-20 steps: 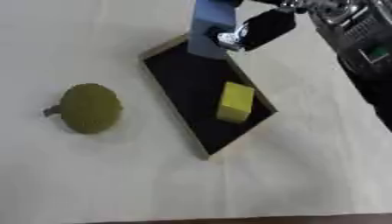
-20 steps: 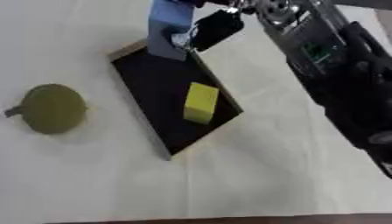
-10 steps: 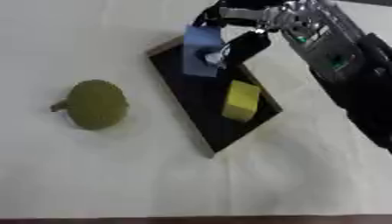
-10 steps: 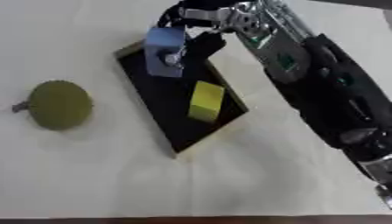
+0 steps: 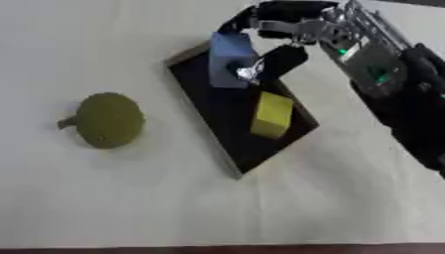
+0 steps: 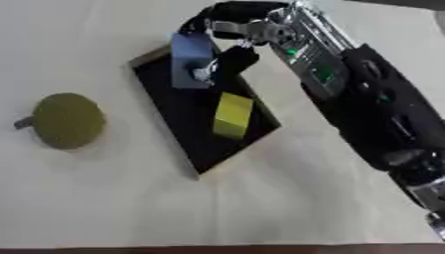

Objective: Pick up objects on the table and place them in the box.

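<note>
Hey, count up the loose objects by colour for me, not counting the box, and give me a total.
Blue: 1, the blue block, being let go by the right hand in the box
Yellow: 1, the yellow block, in the box
Olive green: 1, the round thing, on the table
Total: 3

I see a pale cream desk [image 5: 174,198] carrying two things: a shallow black rectangular box [image 5: 217,116] lying askew at centre, and a round olive-green fruit-shaped object [image 5: 108,120] well apart to its left.

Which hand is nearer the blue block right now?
Right. The right hand has its fingers curled round the blue block, letting go of it in the far end of the black box. The left hand shows in neither view.
</note>
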`<state>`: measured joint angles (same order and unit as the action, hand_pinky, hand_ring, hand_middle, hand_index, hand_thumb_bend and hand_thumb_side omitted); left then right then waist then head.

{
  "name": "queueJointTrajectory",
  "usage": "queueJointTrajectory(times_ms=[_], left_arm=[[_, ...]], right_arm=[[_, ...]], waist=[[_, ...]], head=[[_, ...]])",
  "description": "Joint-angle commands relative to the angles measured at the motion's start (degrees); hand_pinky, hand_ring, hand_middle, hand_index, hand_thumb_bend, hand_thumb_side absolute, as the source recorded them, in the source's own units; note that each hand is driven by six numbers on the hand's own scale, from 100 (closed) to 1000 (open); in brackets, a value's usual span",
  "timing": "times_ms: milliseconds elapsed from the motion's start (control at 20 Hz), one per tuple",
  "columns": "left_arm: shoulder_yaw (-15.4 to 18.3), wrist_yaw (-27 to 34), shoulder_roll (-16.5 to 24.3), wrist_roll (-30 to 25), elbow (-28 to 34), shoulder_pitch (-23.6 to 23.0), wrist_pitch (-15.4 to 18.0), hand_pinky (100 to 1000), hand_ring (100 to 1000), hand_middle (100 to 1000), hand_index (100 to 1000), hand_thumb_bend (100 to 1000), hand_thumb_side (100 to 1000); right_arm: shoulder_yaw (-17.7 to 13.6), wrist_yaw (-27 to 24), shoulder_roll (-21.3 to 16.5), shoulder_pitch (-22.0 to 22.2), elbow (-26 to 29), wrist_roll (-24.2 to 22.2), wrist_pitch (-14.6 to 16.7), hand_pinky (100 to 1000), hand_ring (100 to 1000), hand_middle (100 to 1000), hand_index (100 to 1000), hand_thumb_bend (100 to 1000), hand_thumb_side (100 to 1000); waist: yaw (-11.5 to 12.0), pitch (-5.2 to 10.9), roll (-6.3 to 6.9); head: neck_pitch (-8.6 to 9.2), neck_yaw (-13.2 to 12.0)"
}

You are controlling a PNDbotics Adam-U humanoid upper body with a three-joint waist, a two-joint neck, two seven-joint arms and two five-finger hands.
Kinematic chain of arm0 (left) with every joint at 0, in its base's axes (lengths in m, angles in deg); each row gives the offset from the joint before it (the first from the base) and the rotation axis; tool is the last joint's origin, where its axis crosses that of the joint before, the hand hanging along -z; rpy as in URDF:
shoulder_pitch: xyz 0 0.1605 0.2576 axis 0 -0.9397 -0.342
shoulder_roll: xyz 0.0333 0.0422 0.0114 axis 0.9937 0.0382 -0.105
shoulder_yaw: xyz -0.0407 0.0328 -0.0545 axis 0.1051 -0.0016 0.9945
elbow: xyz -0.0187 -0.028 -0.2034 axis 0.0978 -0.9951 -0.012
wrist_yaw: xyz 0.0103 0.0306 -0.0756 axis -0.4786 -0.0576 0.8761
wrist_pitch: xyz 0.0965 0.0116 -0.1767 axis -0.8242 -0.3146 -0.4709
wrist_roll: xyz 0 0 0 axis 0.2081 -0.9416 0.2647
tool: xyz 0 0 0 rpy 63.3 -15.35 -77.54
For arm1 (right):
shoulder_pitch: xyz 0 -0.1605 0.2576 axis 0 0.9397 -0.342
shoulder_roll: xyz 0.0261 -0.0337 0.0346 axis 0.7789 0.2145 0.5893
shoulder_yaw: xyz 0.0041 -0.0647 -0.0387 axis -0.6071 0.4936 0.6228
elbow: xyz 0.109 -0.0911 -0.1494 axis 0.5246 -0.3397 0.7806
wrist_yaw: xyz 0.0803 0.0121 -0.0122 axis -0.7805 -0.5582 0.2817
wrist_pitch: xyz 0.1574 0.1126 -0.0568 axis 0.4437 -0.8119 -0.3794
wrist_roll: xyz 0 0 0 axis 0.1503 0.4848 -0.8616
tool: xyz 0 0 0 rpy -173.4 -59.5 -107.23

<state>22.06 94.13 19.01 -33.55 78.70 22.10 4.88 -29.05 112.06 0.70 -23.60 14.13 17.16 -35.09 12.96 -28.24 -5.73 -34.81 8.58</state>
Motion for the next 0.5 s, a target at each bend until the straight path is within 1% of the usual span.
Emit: queueJointTrajectory(times_ms=[50, 200, 250, 300, 350, 400, 450, 500], left_arm=[[0.1, 0.0, 1.4, -0.3, 1.1, 0.1, -0.1, 882, 753, 628, 830, 100, 596], [0.1, 0.0, 1.3, -0.4, 1.1, 0.0, -0.3, 882, 753, 628, 829, 100, 596], [0.1, 0.1, 1.3, -0.4, 1.1, 0.0, -0.3, 882, 753, 628, 829, 100, 596], [0.1, 0.1, 1.3, -0.4, 1.1, 0.0, -0.3, 882, 753, 628, 829, 100, 595], [0.1, 0.1, 1.3, -0.5, 1.1, 0.0, -0.4, 882, 754, 628, 830, 100, 594], [0.1, 0.1, 1.3, -0.5, 1.1, 0.0, -0.4, 882, 754, 628, 830, 100, 594], [0.1, 0.1, 1.2, -0.5, 1.1, 0.0, -0.4, 882, 754, 628, 830, 100, 592], [0.1, 0.1, 1.2, -0.6, 1.1, 0.0, -0.5, 882, 754, 628, 830, 100, 590]], right_arm=[[-1.1, -0.5, -1.5, -0.6, 2.0, -0.6, 0.3, 933, 926, 809, 946, 100, 577], [-1.5, -0.9, -1.7, -0.3, 2.7, -1.1, 0.0, 931, 924, 807, 945, 100, 559], [-1.6, -1.1, -1.8, -0.2, 3.0, -1.2, -0.1, 933, 925, 810, 946, 108, 512], [-1.7, -1.2, -1.9, -0.1, 3.2, -1.4, -0.1, 933, 925, 811, 947, 131, 440], [-1.8, -1.5, -2.0, 0.1, 3.4, -1.7, -0.2, 933, 924, 810, 947, 159, 340], [-1.9, -1.8, -2.0, 0.2, 3.4, -2.0, -0.4, 933, 924, 810, 947, 166, 309], [-2.0, -2.1, -2.0, 0.2, 3.5, -2.4, -0.6, 932, 922, 810, 944, 232, 122], [-2.2, -2.3, -2.0, 0.3, 3.6, -2.6, -1.0, 932, 921, 809, 940, 261, 194]], waist=[[-0.2, 1.98, 0.52], [-0.5, 2.13, 0.57], [-0.5, 2.17, 0.57], [-0.6, 2.21, 0.57], [-0.6, 2.23, 0.56], [-0.7, 2.25, 0.55], [-0.7, 2.26, 0.55], [-0.7, 2.27, 0.55]], head=[[0.11, -0.2], [0.07, -0.3], [0.06, -0.3], [0.08, -0.4], [0.1, -0.5], [0.15, -0.5], [0.17, -0.5], [0.18, -0.5]])
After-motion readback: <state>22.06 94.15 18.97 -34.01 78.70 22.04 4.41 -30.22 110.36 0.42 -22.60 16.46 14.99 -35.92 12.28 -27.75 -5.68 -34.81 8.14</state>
